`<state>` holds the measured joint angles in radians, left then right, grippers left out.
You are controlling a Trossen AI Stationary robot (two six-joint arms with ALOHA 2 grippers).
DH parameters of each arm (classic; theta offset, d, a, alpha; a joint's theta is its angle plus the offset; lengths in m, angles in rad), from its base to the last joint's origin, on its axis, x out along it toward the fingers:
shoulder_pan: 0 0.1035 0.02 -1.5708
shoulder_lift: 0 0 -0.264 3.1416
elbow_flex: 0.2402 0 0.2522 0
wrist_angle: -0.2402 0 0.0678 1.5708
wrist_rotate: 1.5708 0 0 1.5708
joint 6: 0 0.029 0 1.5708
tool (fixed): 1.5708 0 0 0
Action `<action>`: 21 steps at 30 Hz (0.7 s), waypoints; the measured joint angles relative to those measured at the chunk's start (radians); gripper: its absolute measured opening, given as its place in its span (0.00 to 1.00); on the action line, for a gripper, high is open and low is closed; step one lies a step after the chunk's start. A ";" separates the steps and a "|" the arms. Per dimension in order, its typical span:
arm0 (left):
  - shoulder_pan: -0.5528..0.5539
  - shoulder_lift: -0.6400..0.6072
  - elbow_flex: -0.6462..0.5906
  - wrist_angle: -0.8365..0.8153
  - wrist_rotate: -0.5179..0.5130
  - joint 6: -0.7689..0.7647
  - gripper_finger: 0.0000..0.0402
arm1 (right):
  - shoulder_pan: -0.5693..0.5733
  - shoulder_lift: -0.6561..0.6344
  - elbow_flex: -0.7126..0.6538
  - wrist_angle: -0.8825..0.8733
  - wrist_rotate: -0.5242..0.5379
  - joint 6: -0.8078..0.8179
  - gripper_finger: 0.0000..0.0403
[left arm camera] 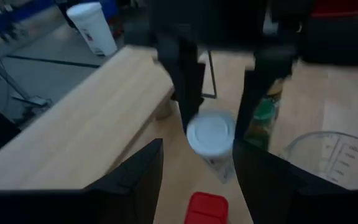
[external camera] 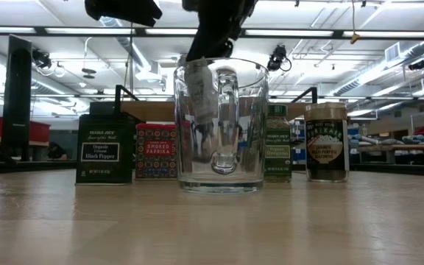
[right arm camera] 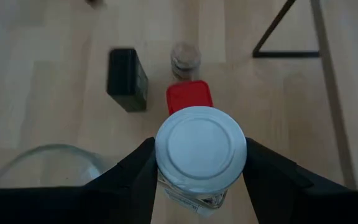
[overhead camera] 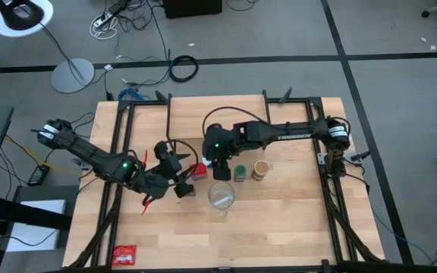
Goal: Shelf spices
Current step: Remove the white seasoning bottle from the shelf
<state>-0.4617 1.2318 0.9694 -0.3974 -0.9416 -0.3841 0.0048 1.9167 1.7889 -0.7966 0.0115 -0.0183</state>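
Note:
My right gripper (right arm camera: 199, 147) hangs over the table's middle, shut on the white-lidded clear jar (right arm camera: 201, 146), also seen from the left wrist (left arm camera: 210, 132). On the table stand the red tin (overhead camera: 200, 170), the dark green tin (external camera: 107, 149), the green-lidded jar (overhead camera: 240, 173), the tan-lidded jar (overhead camera: 260, 169) and the tiny brownish jar (right arm camera: 185, 59). My left gripper (left arm camera: 197, 150) hovers open just left of the red tin, with nothing between its fingers. The shelf (left arm camera: 73, 118) stands on its black legs toward the far edge. My right gripper pinches the jar's clear body (right arm camera: 165, 188) just under the white lid between its two fingers. The fingers (left arm camera: 188, 93) slant down from the table's right side. The jar stays upright and, seen through the glass vessel in the low view, is clear of the table.
A large clear glass vessel (overhead camera: 221, 196) stands just near of the held jar. A flat red packet (overhead camera: 125, 255) lies at the near left corner. The black table frame (overhead camera: 120, 152) runs along both sides. Bare wood shows at the near right.

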 joint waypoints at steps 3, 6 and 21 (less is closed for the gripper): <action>-0.004 -0.011 0.002 0.001 -0.007 0.010 0.49 | 0.000 0.001 -0.039 0.073 0.009 0.000 0.49; -0.005 -0.023 0.001 -0.006 -0.008 0.010 0.49 | -0.012 -0.006 -0.089 0.111 0.007 0.011 0.49; -0.012 -0.055 0.001 -0.047 -0.028 -0.015 0.49 | -0.057 -0.011 -0.346 0.366 -0.074 -0.029 0.49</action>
<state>-0.4736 1.1767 0.9707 -0.4442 -0.9694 -0.3988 -0.0518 1.9060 1.4429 -0.4302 -0.0621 -0.0475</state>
